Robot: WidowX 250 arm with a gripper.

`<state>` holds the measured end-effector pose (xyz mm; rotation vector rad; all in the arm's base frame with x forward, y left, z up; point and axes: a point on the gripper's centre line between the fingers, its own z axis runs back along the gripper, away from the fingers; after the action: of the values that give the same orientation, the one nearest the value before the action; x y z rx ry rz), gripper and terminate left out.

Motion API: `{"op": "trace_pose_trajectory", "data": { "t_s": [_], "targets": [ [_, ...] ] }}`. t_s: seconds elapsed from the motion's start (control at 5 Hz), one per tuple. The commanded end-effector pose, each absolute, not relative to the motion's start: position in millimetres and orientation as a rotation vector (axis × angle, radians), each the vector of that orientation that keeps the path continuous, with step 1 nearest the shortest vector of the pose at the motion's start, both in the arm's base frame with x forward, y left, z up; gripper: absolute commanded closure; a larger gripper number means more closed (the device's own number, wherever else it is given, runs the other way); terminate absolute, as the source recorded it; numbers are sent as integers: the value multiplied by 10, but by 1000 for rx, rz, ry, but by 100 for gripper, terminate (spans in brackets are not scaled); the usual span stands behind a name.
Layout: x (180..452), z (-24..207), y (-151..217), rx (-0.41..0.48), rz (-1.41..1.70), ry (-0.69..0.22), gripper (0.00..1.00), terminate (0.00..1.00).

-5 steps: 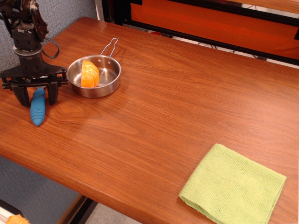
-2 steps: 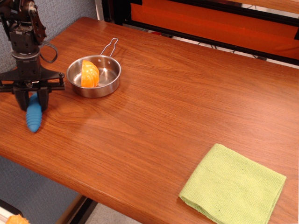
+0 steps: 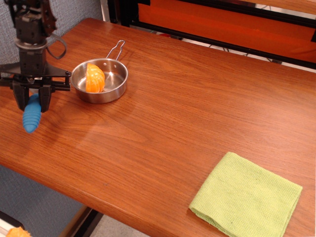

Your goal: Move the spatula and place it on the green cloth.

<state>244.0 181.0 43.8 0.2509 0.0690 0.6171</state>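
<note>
Blue, thick and ribbed, the handle of the spatula [image 3: 32, 116] hangs down and slightly to the left from the gripper [image 3: 32, 102], tapering to a rounded tip over the near left part of the wooden table [image 3: 187, 103]. The two dark jaws are clamped on the upper end of that handle, one on each side. The spatula's metal bowl cannot be made out; it is hidden behind the jaws and the black crossbar above them. Whether the handle's tip touches the wood or hangs just above it is hard to tell, though a faint shadow lies beside it. The arm is cut off by the top edge of the picture. Just right of the gripper stands a small steel pan [image 3: 111, 81] with an orange piece [image 3: 95, 78] in it. The green cloth [image 3: 247, 197], lime and finely woven, lies flat well apart at the near right corner, its far right corner close to the frame's edge.
</note>
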Motion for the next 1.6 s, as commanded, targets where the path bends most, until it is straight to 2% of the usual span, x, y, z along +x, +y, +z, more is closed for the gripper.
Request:
{"op": "trace_pose_trajectory", "data": {
  "t_s": [0.0, 0.4, 0.8, 1.2, 1.4],
  "targets": [
    [2524, 929, 1381, 230, 297, -51, 100, 0],
    [2799, 1045, 607, 108, -181, -134, 100, 0],
    [3154, 922, -225, 15, -341, -109, 100, 0],
    [3053, 840, -757, -5, -380, -140, 100, 0],
    [2910, 809, -1006, -2, -405, -152, 100, 0]
  ]
}}
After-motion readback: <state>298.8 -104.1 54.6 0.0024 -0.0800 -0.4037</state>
